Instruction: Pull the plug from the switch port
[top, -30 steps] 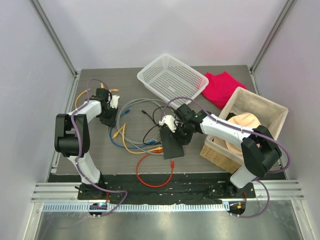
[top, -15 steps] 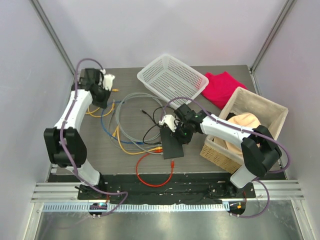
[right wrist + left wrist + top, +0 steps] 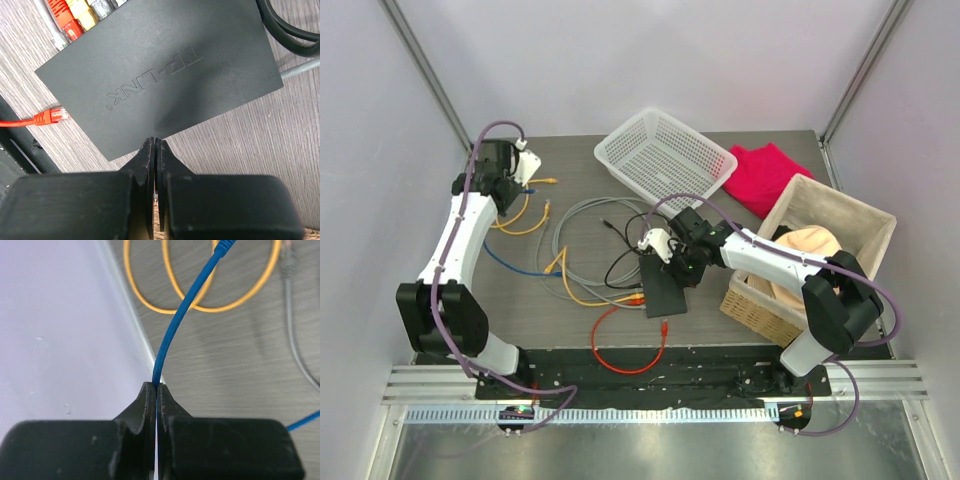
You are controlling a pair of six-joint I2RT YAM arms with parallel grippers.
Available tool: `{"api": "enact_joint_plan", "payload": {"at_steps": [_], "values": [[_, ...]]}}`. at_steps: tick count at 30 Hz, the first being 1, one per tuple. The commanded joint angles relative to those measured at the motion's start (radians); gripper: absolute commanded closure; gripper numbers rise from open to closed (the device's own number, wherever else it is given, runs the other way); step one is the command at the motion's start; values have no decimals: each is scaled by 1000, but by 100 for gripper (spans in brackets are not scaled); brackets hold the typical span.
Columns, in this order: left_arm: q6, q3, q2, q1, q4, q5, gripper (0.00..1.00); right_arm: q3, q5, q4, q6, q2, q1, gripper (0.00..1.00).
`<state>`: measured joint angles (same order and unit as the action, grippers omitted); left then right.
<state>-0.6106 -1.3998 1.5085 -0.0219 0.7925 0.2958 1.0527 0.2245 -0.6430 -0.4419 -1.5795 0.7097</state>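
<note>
- Top view: the switch (image 3: 663, 290) lies flat on the table (image 3: 520, 300) a little below the middle of the frame, with cables fanning out from its left edge.
- The right end effector (image 3: 658, 248) sits at the switch's upper end.
- The left end effector (image 3: 525, 165) is well apart from the switch, in the upper left of the frame near the table's back corner, above loops of yellow cable (image 3: 520, 215).
- A stretch of blue cable (image 3: 510, 263) lies on the table left of centre, and a red cable (image 3: 620, 345) loops below the switch.
- A white mesh basket (image 3: 665, 155) stands at top centre.
- Left wrist view: the left end effector (image 3: 156, 387) is pressed closed on the blue cable (image 3: 185, 310), which rises from between the fingertips and curves to the upper right, ending in a blue plug (image 3: 222, 245) at the top edge.
- That plug hangs free, in no port. Yellow cable (image 3: 210, 307) loops on the table behind it.
- Right wrist view: the right end effector (image 3: 155, 142) has its fingers closed together with nothing between them, tips at the lower edge of the switch (image 3: 160, 75).
- The switch fills the upper frame.
- Red, yellow and grey plugs (image 3: 82, 12) sit in its ports at upper left.
- A loose red plug (image 3: 52, 116) lies just beside its left edge.
</note>
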Motion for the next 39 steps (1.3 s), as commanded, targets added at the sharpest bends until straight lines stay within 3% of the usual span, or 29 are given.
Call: {"api": "enact_joint_plan", "payload": {"at_steps": [1, 6, 10, 12, 15, 16, 17, 19, 20, 22, 23, 26, 27, 29, 32, 39], "values": [[-34, -42, -54, 8, -125, 103, 100, 23, -24, 28, -11, 15, 4, 97], [-193, -151, -155, 17, -44, 74, 100, 0, -27, 26, -12, 29, 4, 97], [-244, -382, -205, 97, 147, -127, 100, -16, -24, 39, -14, 26, 2, 97], [-247, -457, -163, 106, 194, -118, 100, -11, -16, 42, -9, 21, 4, 97], [-100, -525, -113, 106, 122, 18, 100, 9, -4, 42, -4, 1, 4, 97], [-43, -498, -116, 106, 31, 49, 100, 16, -4, 42, -4, -4, 4, 97], [98, -472, -125, 106, -14, 104, 100, 24, -4, 45, -6, -7, 4, 97], [235, -397, -162, 106, -36, 76, 100, 38, -14, 48, -8, -7, 4, 97], [377, -366, -177, 105, -33, 28, 100, 39, -19, 51, -9, -4, 4, 97], [548, -236, -232, 109, -39, -12, 100, 33, -25, 51, -15, 9, 4, 97], [730, -184, -250, 115, -47, -52, 100, 23, -25, 52, -15, 13, 4, 97], [968, 146, -422, 131, -279, -101, 100, 1, -28, 51, -17, 29, 4, 97], [985, 309, -501, 129, -461, -122, 100, -3, -31, 49, -17, 35, 4, 97], [1018, 422, -533, 129, -597, -127, 100, -13, -36, 45, -17, 42, 4, 97], [1145, 429, -440, 160, -570, -70, 100, -20, -48, 39, -23, 52, 4, 97], [1627, 415, -248, 327, -641, -130, 100, -22, -70, 28, -38, 44, 4, 97]]}}
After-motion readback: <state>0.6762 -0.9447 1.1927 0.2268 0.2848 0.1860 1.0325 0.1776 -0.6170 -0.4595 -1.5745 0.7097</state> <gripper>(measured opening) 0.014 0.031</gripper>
